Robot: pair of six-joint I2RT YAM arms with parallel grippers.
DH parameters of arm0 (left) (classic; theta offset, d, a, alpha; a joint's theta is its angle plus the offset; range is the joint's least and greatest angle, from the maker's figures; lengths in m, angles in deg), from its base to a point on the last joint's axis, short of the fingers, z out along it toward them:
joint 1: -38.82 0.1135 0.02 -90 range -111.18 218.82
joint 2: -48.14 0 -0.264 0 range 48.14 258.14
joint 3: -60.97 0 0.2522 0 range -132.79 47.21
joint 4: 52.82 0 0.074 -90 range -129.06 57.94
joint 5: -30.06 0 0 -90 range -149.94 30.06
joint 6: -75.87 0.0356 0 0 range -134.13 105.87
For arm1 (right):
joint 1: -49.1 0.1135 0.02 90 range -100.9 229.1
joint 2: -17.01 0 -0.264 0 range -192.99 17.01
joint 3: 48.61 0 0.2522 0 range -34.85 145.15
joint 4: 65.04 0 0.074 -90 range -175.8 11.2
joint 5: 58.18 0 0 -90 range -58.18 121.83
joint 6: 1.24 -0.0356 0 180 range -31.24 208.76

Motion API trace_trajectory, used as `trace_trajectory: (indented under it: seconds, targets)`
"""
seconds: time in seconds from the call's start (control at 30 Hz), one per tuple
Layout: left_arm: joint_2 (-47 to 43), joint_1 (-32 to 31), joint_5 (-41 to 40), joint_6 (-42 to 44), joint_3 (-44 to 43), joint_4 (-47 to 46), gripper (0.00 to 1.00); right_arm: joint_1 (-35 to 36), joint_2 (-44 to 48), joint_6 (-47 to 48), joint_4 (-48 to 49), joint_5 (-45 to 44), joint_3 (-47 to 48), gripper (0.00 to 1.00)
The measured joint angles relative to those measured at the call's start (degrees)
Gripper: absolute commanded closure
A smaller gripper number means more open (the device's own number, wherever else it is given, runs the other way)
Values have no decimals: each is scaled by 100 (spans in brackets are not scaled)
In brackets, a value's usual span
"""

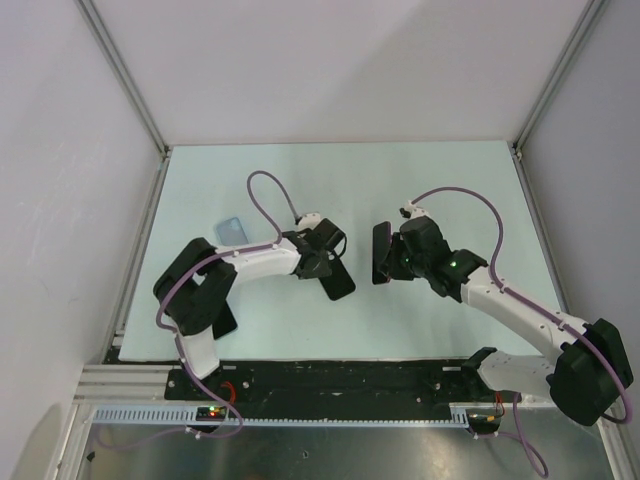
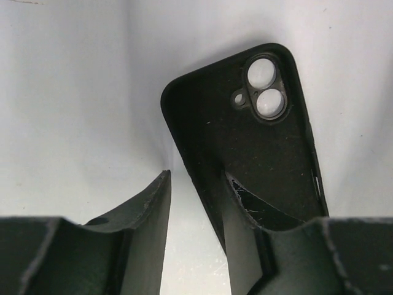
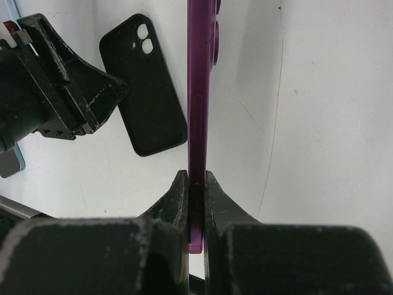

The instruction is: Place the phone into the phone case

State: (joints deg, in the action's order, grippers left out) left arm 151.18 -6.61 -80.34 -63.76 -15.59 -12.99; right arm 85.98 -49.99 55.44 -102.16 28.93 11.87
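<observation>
My right gripper [image 3: 195, 178] is shut on the lower end of the purple phone [image 3: 199, 92], which it holds on edge above the table [image 1: 381, 253]. The pale-blue phone case [image 1: 232, 230] lies flat at the back left, apart from both grippers; in the right wrist view only its corner [image 3: 13, 163] shows. My left gripper [image 2: 196, 178] stands open over the left side of a black shell with two camera holes [image 2: 245, 153], lying flat at mid-table [image 1: 338, 280]. The right finger [image 2: 258, 215] covers the shell's left edge, and bare table shows between the fingers.
A dark slab [image 1: 225, 320] lies partly under the left arm's elbow near the front edge. White walls and metal frame posts [image 1: 120, 75] close the table on three sides. The black base rail [image 1: 330, 380] runs along the near edge.
</observation>
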Motion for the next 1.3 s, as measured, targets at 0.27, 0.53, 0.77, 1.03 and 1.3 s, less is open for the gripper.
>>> trace_trajectory:
  seconds: [0.27, 0.53, 0.77, 1.03, 1.3]
  targets:
    - [39, -31, -11, 101, -22, -74, 91, 0, -2, -2, 7, 46, 0, 100]
    - [-330, -31, 127, 531, 356, -114, 100, -4, -87, 61, 271, 398, -98, 100]
    - [-1102, -31, 319, 826, 1082, -20, 100, 208, -542, 57, 713, 870, -153, 100]
    - [-1377, -15, 404, 422, 1478, -11, 97, 651, -1084, -402, 1228, 1097, -164, 100]
    - [-1882, 0, 389, -122, 1768, -2, 65, 1095, -1438, -940, 1631, 1080, -168, 100]
